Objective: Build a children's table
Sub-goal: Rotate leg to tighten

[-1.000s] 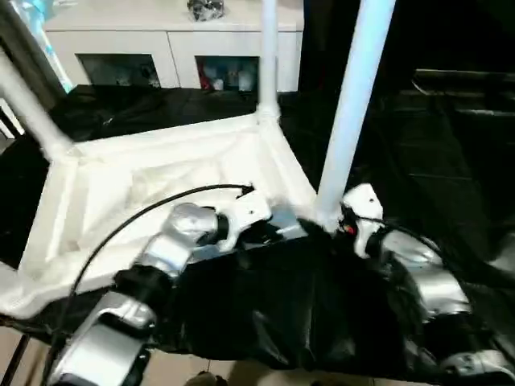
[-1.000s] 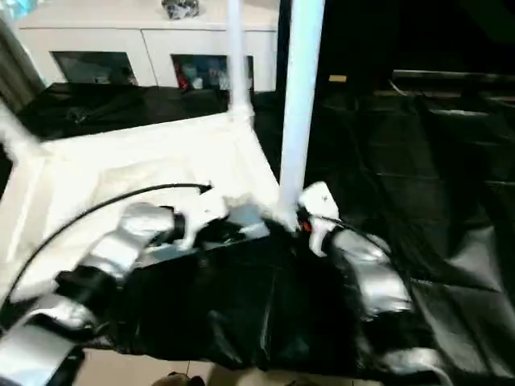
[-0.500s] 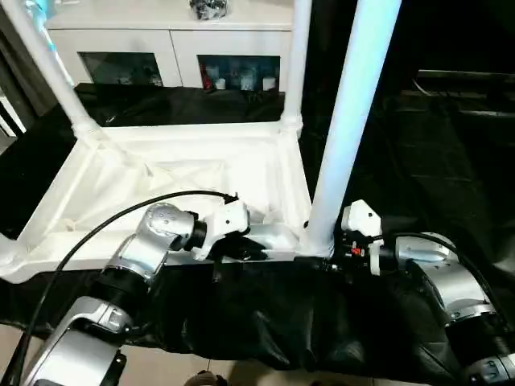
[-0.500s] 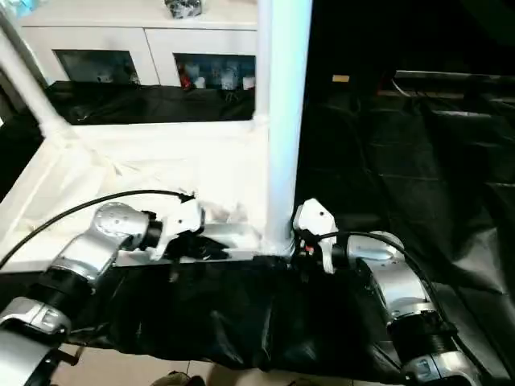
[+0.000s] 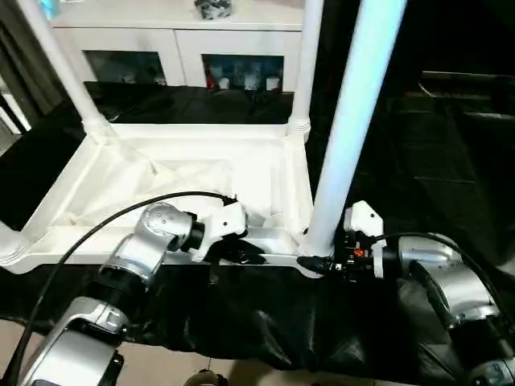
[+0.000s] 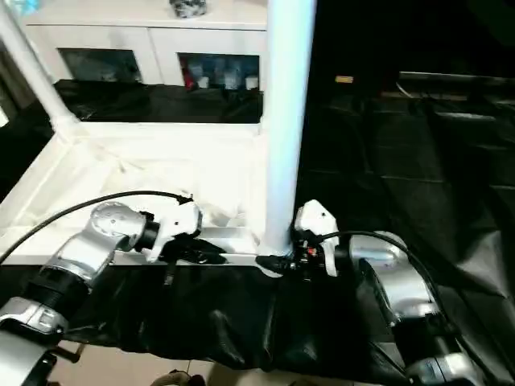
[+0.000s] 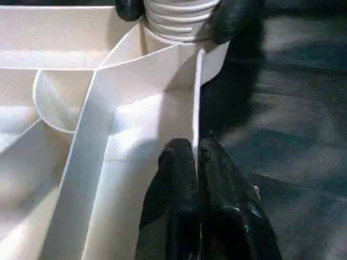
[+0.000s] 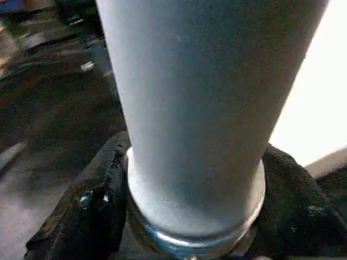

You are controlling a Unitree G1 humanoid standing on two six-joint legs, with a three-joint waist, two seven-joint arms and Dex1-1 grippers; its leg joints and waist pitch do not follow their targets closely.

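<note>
The white tabletop (image 5: 185, 173) lies upside down on black sheeting, ribbed underside up. Four white legs stand in its corner sockets: far left (image 5: 64, 72), far right (image 5: 306, 64), near left and near right (image 5: 346, 137). My left gripper (image 5: 249, 257) is shut on the thin near rim of the tabletop (image 7: 196, 108), one finger (image 7: 176, 179) on each side of the wall. My right gripper (image 5: 318, 261) reaches in from the right, and its fingers (image 8: 81, 206) hug both sides of the near right leg's base (image 8: 195, 135) just above the socket.
A white cabinet with glass doors (image 5: 177, 48) stands behind the work. Crumpled black sheeting (image 5: 265, 322) covers the surface, hangs over its near edge and spreads right. A black cable (image 5: 105, 221) arcs over my left forearm.
The tabletop has turned and shifted. My right gripper's fingers have drawn in around the near right leg's base. The left gripper keeps its hold on the rim.
</note>
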